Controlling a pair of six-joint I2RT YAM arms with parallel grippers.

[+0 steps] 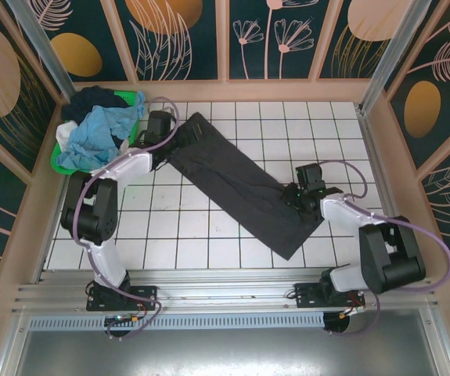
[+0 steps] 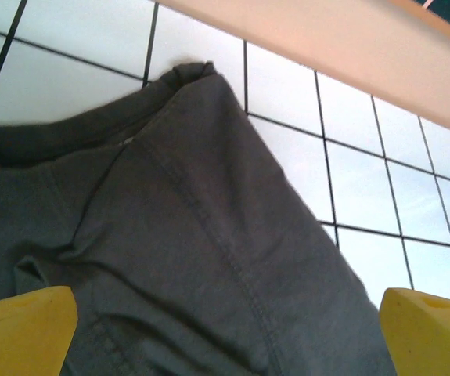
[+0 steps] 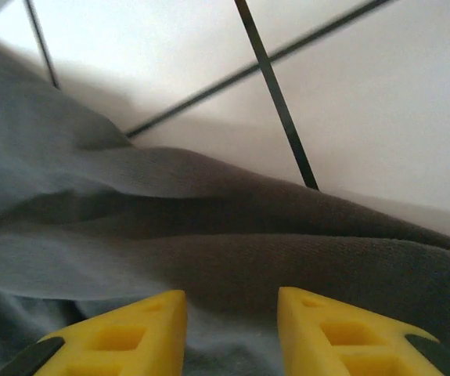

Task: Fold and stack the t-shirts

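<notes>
Charcoal-grey t-shirt (image 1: 240, 184), plain, lies diagonally across white gridded table (image 1: 209, 251).

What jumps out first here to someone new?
A charcoal-grey t-shirt stretched in a long diagonal band across the white gridded table, left hand wide open over its far-left end, right hand at the near-right edge. Then the bright green basket heaped with shirts in the far-left corner.
</notes>
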